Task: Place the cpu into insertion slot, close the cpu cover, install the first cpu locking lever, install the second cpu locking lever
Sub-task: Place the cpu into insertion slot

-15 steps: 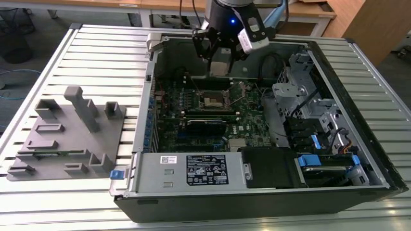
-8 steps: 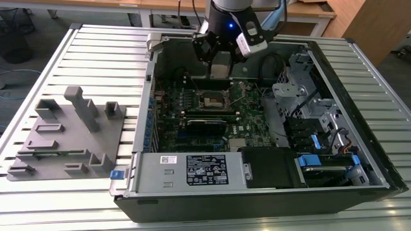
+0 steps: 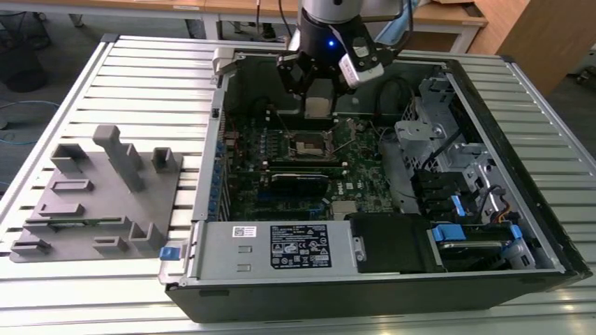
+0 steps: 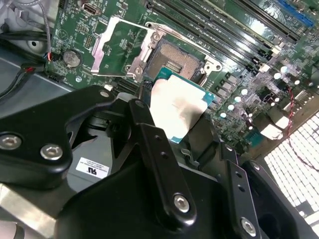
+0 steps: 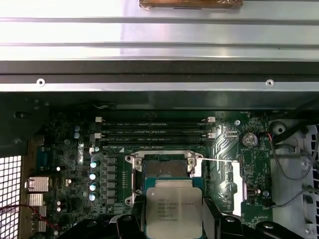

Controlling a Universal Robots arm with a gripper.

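Note:
My gripper [image 3: 317, 98] is shut on the cpu [image 3: 319, 107], a small square chip held by its edges, hanging above the motherboard at the far side of the open computer case. In both wrist views the cpu [image 4: 175, 102] [image 5: 173, 209] sits between the black fingers [image 4: 144, 119], just beside and above the insertion slot [image 4: 174, 60] [image 5: 164, 169]. The insertion slot [image 3: 310, 145] has a dark centre and lies bare. The cpu cover [image 4: 115, 47] [image 5: 232, 185], a silvery frame with a square window, is flipped open beside the slot. A thin locking lever [image 5: 219, 160] stands raised beside the slot.
A grey fixture block [image 3: 98, 188] sits on the slatted table at the exterior view's left. Inside the case are long black memory slots [image 5: 154, 130], a metal power supply box [image 3: 279, 248], a drive cage [image 3: 437, 146] and loose cables [image 5: 289, 169]. The case wall [image 5: 159, 74] is close by.

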